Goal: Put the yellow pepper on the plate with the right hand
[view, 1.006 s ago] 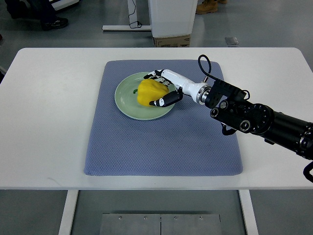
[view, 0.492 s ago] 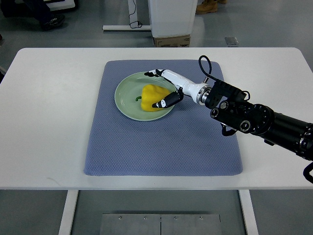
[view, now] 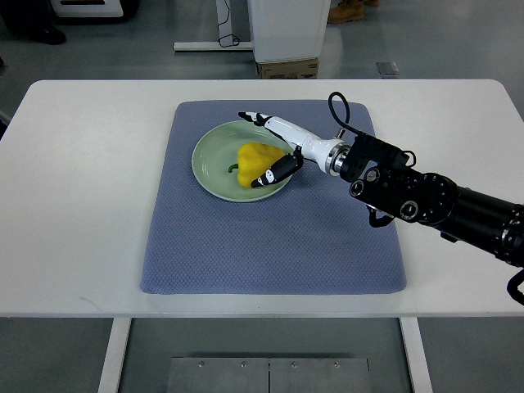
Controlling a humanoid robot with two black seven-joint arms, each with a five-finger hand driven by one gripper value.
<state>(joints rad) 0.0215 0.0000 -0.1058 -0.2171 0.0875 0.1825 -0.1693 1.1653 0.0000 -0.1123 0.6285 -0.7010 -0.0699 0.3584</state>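
One yellow pepper [view: 255, 163] lies on the plate [view: 210, 164]; the right hand [view: 277, 146] is splayed, released; its thumb sits just beside, so withdrawing could nudge the pepper off.

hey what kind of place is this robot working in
Likely a lab or workshop test area, not a kitchen: a plain white table on a grey concrete floor, a blue mat laid out as a work surface, and a cardboard box behind.
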